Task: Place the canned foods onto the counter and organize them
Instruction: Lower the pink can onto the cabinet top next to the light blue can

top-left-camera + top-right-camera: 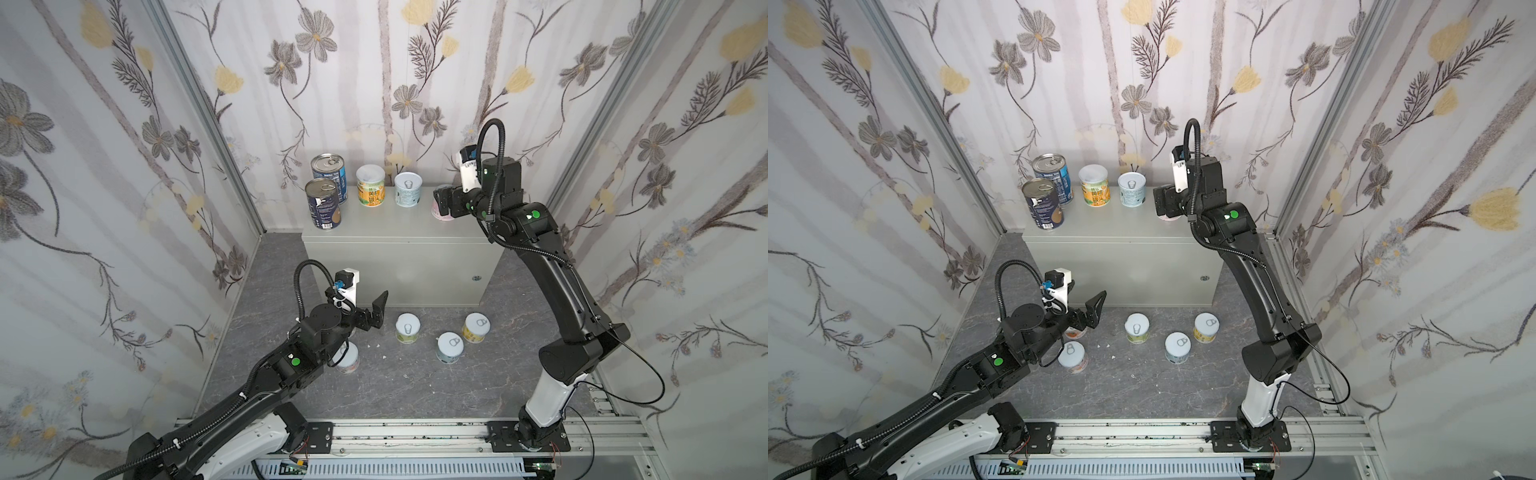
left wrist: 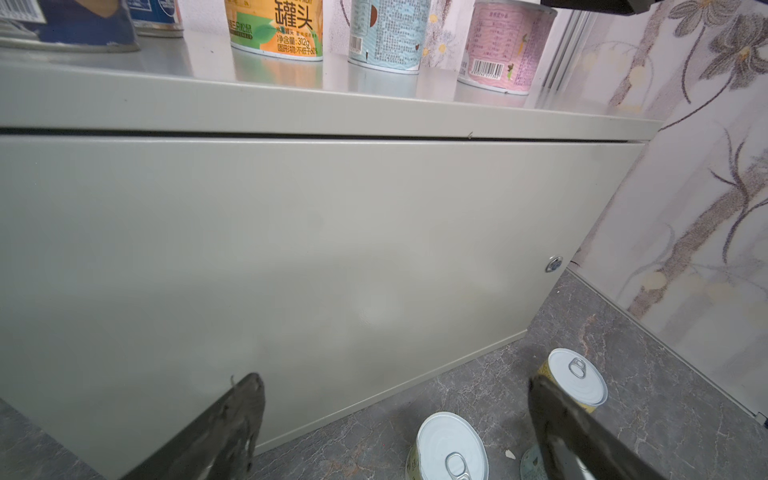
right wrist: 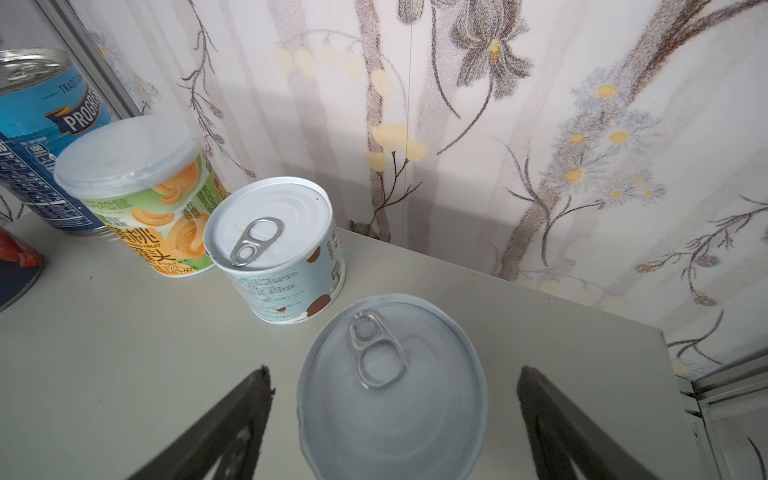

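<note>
The counter (image 1: 395, 224) is a light-grey metal box against the back wall. On its top stand two dark-blue cans (image 1: 328, 176) (image 1: 323, 205), an orange-labelled can (image 1: 370, 187), a light-blue can (image 1: 408, 190) and a pink can (image 2: 505, 50). My right gripper (image 3: 395, 374) is open above the pink can's lid (image 3: 395, 407), with a gap between each finger and the can. On the dark floor stand several short white-lidded cans (image 1: 407, 328) (image 1: 450, 347) (image 1: 476, 328). Two more cans sit under my left arm. My left gripper (image 2: 395, 380) hangs open and empty before the counter's front.
Floral walls close in the back and both sides. The counter's front carries a small round lock (image 1: 477, 277). Small white scraps (image 1: 384, 357) lie on the floor. An aluminium rail (image 1: 415, 436) bearing both arm bases runs along the front edge.
</note>
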Robot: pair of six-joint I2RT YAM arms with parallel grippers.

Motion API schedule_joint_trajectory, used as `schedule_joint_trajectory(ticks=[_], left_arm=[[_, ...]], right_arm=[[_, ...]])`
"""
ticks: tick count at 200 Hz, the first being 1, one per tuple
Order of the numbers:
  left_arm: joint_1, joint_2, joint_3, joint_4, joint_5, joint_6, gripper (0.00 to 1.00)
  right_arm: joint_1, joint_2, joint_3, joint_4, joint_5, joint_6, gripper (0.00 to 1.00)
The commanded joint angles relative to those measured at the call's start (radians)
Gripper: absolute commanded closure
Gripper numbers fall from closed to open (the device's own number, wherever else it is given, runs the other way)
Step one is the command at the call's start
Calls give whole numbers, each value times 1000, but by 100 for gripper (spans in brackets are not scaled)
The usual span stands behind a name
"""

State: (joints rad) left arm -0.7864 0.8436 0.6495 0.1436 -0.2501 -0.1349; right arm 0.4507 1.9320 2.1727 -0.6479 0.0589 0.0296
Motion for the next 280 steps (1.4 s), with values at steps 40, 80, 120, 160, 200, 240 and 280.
schedule_joint_trajectory(ticks=[40,80,120,160,200,240,280], left_arm=[[-1,-6,-1,33,-9,-2,0],[1,-6,-7,36,-9,-3,0],[2,-9,-6,41,-35,-11,0],[1,-19,-13,31,-38,-5,0],[1,-17,-16,31,-35,4,0],[1,-14,-16,31,-31,22,0],[1,-14,-17,30,-30,26,0]], right_arm=[[2,-178,-335,197,-7,23,4],[1,-273,-522,344,-27,32,4],[2,-279,-576,404,-45,38,8],[0,-256,-573,415,-52,39,13],[-6,-236,-552,416,-71,67,19],[-10,-194,-507,413,-59,75,22],[-11,-141,-442,408,-32,79,23]])
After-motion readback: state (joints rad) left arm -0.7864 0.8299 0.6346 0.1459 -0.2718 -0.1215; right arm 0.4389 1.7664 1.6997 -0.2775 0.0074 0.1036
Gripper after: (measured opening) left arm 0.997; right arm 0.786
